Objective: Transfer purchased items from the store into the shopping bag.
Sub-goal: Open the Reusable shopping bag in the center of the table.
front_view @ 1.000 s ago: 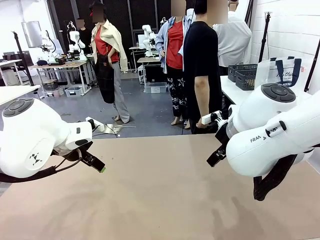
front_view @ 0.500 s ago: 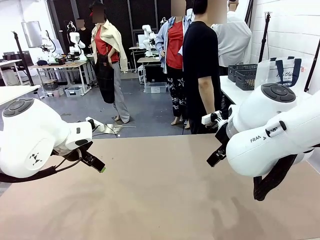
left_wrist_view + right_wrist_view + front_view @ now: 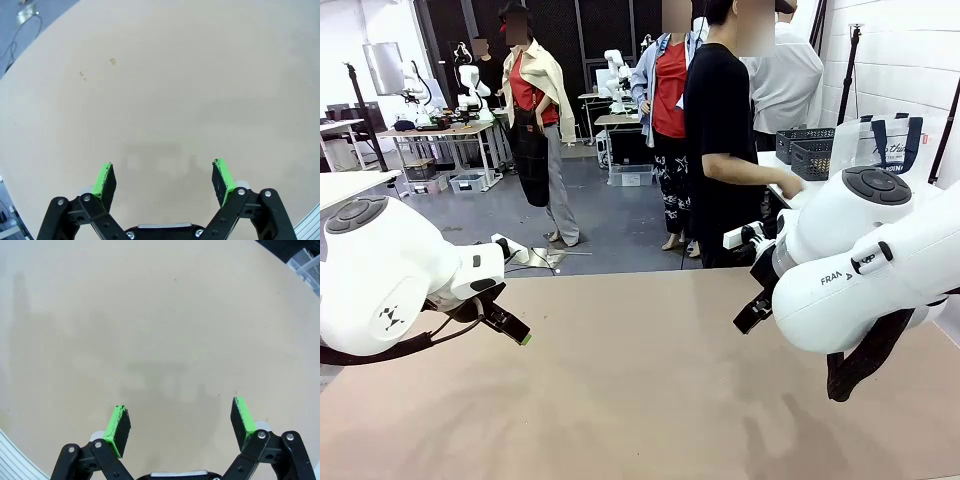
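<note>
**Both grippers released over bare table; bag on the side table far right**

Through the left wrist camera I see my left gripper [image 3: 163, 171] spread wide, green pads [image 3: 106, 178] well apart and nothing between them. Under it is only the tan table [image 3: 640, 400], marked by a few small specks. The right wrist camera gives the same picture. My right gripper [image 3: 180, 412] is released, its jaws are wide, and it holds nothing above the plain tabletop with its faint shadows.

From the front camera, both white arms reach in low from the sides over the far half of the table, the left arm [image 3: 390, 280] at picture left and the right arm [image 3: 870, 260] at picture right, each turned inward.

Past the far edge stands a person in a black T-shirt [image 3: 720, 130], just beyond the right arm. One hand [image 3: 788, 186] stretches out over a white side table [image 3: 775, 172] toward the dark mesh baskets [image 3: 808, 150].

The shopping bag [image 3: 865, 148] stands upright on that side table just beside the baskets, its navy handles up, partly hidden behind my right arm. I cannot tell whether anything lies inside it.
</note>
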`<state>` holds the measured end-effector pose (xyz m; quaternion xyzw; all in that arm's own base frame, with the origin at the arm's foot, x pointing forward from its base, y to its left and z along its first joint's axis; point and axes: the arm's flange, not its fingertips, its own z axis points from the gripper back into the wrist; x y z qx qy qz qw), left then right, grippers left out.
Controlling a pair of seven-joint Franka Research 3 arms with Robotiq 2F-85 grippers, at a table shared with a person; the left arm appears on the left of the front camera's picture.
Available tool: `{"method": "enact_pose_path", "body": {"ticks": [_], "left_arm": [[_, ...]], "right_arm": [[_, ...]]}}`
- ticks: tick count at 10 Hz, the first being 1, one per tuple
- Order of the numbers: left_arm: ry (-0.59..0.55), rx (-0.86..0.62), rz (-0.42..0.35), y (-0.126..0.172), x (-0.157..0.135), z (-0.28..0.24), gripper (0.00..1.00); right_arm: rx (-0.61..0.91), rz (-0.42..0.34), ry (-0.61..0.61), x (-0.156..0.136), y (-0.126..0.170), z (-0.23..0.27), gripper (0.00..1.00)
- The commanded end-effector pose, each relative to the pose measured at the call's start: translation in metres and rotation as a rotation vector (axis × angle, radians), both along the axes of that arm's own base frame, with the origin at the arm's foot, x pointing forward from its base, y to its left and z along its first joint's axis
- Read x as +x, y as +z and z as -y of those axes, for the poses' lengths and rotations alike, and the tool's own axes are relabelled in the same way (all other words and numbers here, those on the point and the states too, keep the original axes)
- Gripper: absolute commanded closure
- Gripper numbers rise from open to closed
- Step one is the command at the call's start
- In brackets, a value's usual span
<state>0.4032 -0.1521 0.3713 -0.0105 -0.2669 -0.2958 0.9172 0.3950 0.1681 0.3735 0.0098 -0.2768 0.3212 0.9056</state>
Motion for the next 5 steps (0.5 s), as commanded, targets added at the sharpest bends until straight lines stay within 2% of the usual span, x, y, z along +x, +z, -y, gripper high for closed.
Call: {"method": "enact_pose_path", "body": {"ticks": [1,5], "left_arm": [[0.002,-0.001,0.0,0.0001,0.0003,-0.001,0.0],[0.002,-0.001,0.0,0.0001,0.0003,-0.001,0.0]], "right_arm": [[0.0,0.0,0.0,0.0,0.0,0.0001,0.0],[0.0,0.0,0.0,0.0,0.0,0.0001,0.0]]}}
